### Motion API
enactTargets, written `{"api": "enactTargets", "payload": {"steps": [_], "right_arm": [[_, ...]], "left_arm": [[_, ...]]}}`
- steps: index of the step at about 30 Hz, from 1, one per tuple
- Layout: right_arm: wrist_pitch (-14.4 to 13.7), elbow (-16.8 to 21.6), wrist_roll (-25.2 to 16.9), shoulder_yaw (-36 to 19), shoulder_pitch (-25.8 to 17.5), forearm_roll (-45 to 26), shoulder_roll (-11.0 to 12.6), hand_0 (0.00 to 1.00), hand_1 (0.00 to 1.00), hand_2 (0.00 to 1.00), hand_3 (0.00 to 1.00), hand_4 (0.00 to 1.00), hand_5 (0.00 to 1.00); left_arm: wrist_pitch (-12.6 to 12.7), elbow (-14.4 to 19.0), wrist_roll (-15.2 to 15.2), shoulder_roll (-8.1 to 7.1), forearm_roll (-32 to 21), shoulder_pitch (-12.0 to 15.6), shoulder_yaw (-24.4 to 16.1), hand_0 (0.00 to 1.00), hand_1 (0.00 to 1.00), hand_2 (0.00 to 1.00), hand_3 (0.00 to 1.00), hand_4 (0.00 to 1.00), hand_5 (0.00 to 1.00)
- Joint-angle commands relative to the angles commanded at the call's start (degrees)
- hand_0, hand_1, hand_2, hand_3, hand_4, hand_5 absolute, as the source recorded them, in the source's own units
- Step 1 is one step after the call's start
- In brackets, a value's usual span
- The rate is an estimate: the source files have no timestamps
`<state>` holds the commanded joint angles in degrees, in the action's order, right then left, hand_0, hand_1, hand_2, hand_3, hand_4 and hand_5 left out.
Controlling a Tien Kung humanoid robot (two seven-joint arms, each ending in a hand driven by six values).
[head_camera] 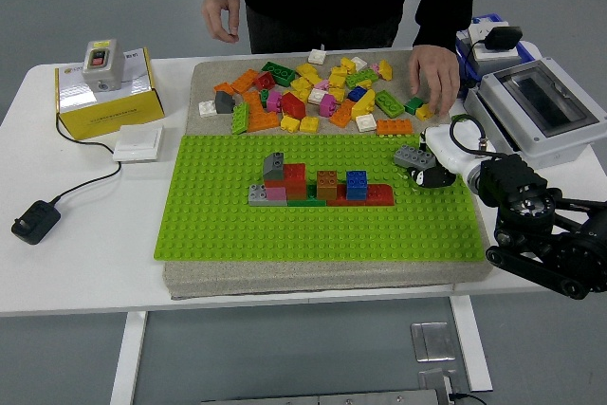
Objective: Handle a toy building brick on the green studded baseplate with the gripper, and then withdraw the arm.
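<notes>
i am looking down over the white table, where the right hand is reaching in from the right edge and its fingers are closing around a grey brick. the brick is sitting tilted in the grip, just above the right end of the green baseplate, near that plate's far edge. i cannot tell whether the brick is touching the studs beneath it. the black arm is lying across the table's right side behind the hand.

near the middle of the baseplate a small build is standing: a low red and green row with grey, pink, red, brown and blue bricks stacked on it. the baseplate is resting on a beige mat, and a loose pile of bricks in orange, yellow, green, red, pink and white is spreading over the mat's far part.

a person in dark clothing is standing at the far side. one of the person's hands is pressing down on the mat beside the right end of the pile, close to a small green brick; the other hand is hanging loosely curled above the table's far edge.

a yellow box with a grey switch unit on top is sitting at the far left, a white switch plate is lying just beside it, and a black plug is trailing a cable. a grey enclosure and a blue bin are occupying the far right corner.
</notes>
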<state>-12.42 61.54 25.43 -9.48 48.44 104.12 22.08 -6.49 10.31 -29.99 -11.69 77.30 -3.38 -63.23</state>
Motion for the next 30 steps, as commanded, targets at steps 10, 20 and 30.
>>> {"api": "enactTargets", "payload": {"steps": [10,20,30], "right_arm": [[-0.3,0.2,-0.6,1.4,0.3,-0.3,0.1,0.155,0.241,0.415,0.483,0.271,0.373],[-0.6,1.4,-0.9,1.6,0.5,0.2,1.0,0.155,0.234,0.377,0.377,0.224,0.365],[-0.7,2.8,-1.1,1.7,0.5,0.6,2.9,0.154,0.234,0.376,0.374,0.218,0.364]], "left_arm": [[0.1,0.0,0.2,0.03,0.0,0.0,0.0,0.737,0.702,0.693,0.729,0.351,0.626],[0.2,0.0,0.2,0.09,0.0,0.1,0.2,0.735,0.701,0.689,0.728,0.352,0.628],[0.3,0.0,0.3,0.19,-0.2,0.2,0.3,0.734,0.699,0.688,0.726,0.352,0.629]]}}
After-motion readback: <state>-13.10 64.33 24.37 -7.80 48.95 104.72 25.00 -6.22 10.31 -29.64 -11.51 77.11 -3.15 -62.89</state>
